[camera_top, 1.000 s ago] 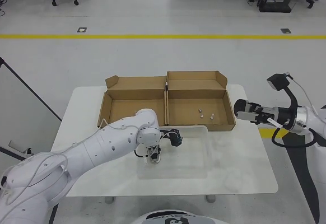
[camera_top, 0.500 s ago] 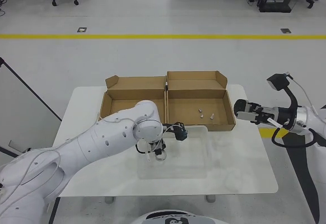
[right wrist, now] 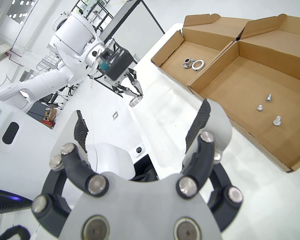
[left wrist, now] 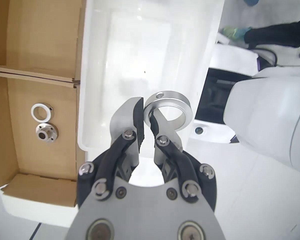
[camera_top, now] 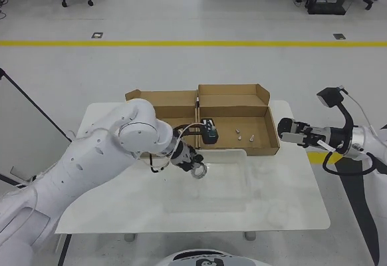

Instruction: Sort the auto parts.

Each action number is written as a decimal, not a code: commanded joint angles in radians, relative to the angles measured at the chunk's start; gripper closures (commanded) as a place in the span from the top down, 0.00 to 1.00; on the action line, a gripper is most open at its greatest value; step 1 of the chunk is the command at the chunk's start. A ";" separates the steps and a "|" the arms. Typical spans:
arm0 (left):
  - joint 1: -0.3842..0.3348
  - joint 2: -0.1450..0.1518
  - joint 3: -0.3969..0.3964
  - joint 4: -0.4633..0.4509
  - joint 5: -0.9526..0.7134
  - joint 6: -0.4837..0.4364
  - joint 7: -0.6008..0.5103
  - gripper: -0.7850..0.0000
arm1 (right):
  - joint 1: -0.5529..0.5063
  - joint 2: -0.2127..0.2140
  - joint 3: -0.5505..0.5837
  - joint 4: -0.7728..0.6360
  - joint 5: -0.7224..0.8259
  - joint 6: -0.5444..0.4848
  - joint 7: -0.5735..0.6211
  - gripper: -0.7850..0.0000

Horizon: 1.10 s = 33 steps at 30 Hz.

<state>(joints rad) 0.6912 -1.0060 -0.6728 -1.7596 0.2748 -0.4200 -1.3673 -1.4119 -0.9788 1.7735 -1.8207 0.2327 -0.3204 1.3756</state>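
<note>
While right fingers point(right wrist: 201, 122) gape empty, left fingers point(left wrist: 139, 118) pinch metal ring point(left wrist: 176, 97) wall, one finger inside ring.

Two open cardboard boxes side by side: left box point(right wrist: 173, 51) and right box point(right wrist: 242, 76). One clear plastic bin point(camera_top: 227, 186) on one white table point(camera_top: 293, 193). Three bolts point(right wrist: 269, 98) in the right box. Two metal rings: loose ring point(right wrist: 198, 64) in the left box, held ring point(left wrist: 168, 108) pinched by the left gripper point(left wrist: 145, 116). One flanged hub point(right wrist: 187, 63) beside the loose ring. Six auto parts altogether. Two grippers in all, counting the right gripper point(right wrist: 142, 116)
</note>
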 commanded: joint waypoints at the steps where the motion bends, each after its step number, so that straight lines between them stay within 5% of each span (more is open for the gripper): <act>1: 0.051 0.026 -0.077 0.007 -0.031 -0.044 0.036 0.00 | 0.000 0.000 0.000 0.000 0.000 0.000 0.000 1.00; 11: 0.243 0.097 -0.319 0.075 -0.227 -0.267 0.234 0.00 | 0.000 0.000 0.000 0.000 0.000 0.000 0.000 1.00; 21: 0.283 0.134 -0.335 0.074 -0.462 -0.592 0.560 0.00 | 0.000 0.000 0.000 0.000 0.000 0.000 0.000 1.00; 27: 0.263 0.136 -0.348 -0.015 -0.657 -0.592 0.559 0.00 | 0.000 0.000 0.000 0.000 0.000 0.000 0.000 1.00; 33: 0.254 0.136 -0.356 -0.031 -0.642 -0.592 0.559 0.00 | 0.000 0.000 0.000 0.000 0.000 0.000 0.000 1.00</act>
<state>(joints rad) 0.9450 -0.8705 -1.0287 -1.7915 -0.3663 -1.0123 -0.8079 -1.4119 -0.9788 1.7734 -1.8207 0.2327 -0.3204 1.3756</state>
